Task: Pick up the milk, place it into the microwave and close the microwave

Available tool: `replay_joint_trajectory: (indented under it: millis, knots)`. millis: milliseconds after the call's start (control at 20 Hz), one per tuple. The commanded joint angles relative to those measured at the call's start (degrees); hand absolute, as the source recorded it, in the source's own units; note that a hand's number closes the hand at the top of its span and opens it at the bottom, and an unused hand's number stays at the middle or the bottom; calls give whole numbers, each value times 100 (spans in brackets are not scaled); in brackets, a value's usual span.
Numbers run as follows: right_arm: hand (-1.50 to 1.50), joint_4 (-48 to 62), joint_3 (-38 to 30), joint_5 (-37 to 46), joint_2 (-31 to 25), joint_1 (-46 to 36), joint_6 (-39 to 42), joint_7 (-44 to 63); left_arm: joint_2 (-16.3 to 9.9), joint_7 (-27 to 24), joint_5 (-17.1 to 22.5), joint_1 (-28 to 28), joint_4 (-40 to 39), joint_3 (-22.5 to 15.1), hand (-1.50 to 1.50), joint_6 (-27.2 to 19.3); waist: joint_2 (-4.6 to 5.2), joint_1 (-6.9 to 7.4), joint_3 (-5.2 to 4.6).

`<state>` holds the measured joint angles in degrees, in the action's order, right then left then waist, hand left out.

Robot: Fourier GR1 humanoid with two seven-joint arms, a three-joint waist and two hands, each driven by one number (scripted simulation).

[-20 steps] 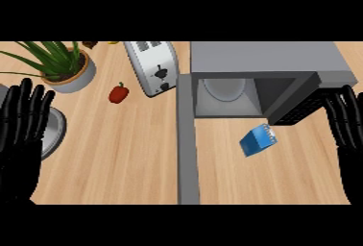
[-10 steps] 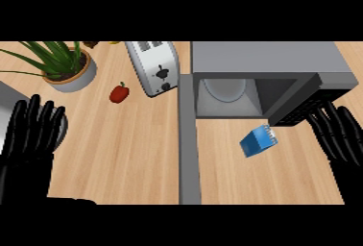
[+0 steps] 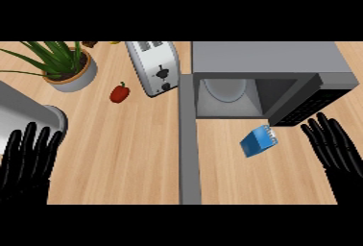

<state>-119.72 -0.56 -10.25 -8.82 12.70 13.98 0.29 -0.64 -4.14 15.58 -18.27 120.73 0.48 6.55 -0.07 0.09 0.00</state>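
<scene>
The milk (image 3: 258,141) is a small blue carton lying on the counter just in front of the microwave (image 3: 264,67). That grey microwave stands at the upper right with its door (image 3: 306,102) swung open at the left, showing a white turntable inside. My right hand (image 3: 335,149) is open, fingers straight, on the counter to the right of the milk and apart from it. At the lower left, my left hand (image 3: 30,158) is open with fingers up, far from the milk.
A white toaster (image 3: 152,67) stands left of the microwave. A red pepper (image 3: 120,92) lies near it, and a potted plant (image 3: 60,62) fills the upper left. A grey round object (image 3: 28,117) sits at the left edge. The microwave's open door, seen edge-on, stands out over the counter.
Both hands have dropped lower in the view and drawn inward. The right hand now sits below the microwave's control panel, closer to the milk. The milk has not moved.
</scene>
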Motion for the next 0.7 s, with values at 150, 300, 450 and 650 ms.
replay_joint_trajectory:
  millis: [150, 300, 450, 650]
  knots:
    - [-150, 794, -143, 85, 162, 27, 203, -476, 62, -839, -145, -778, -219, -341, -150, 303, 1, 11, 0]
    - [-150, 1550, 28, 386, 333, -495, 85, -652, 62, -901, -455, -770, -131, -613, -150, 40, 6, 25, 1]
    - [-150, 1808, -66, 690, 315, -50, 141, -1346, -107, -502, 101, -796, 175, -19, -150, 335, 2, 5, 1]
    - [-150, 2737, -31, 1175, 715, -385, -446, -1888, 27, -1118, -46, -1315, -2, -288, -150, 612, 3, 30, 1]
